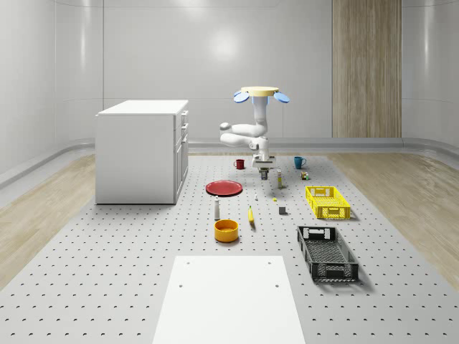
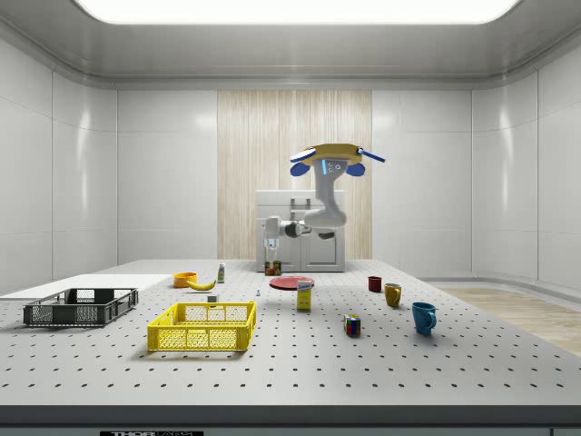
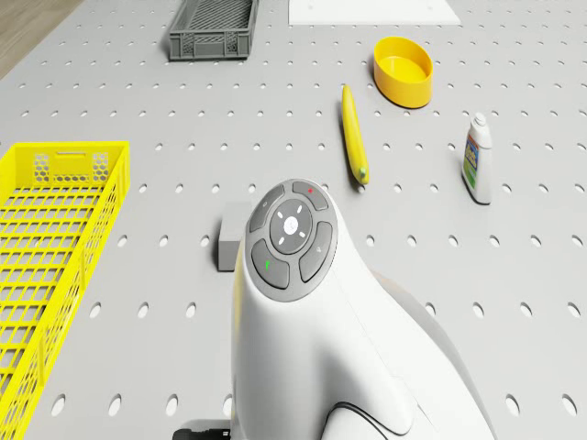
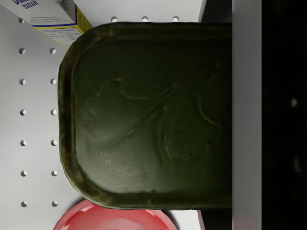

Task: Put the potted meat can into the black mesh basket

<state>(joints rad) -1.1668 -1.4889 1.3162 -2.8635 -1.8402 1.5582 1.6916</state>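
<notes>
The drone (image 1: 259,93) hovers over the far middle of the perforated table, its white arm hanging down. My gripper (image 1: 264,170) is shut on the potted meat can (image 1: 264,175), which hangs a little above the table. In the side view the gripper (image 2: 270,252) holds the can (image 2: 272,268) clear of the surface. In the wrist view the can's dark embossed lid (image 4: 144,115) sits against one finger (image 4: 247,115). The black mesh basket (image 1: 328,252) lies at the whole-scene view's near right, and in the side view it (image 2: 80,307) is at the far left.
A yellow basket (image 1: 328,201) lies between the can and the black basket. A red plate (image 1: 224,188), sugar box (image 1: 280,181), banana (image 1: 251,215), orange bowl (image 1: 226,229), bottle (image 1: 216,208) and grey block (image 1: 282,211) lie nearby. A white cabinet (image 1: 142,150) stands at the whole-scene view's left.
</notes>
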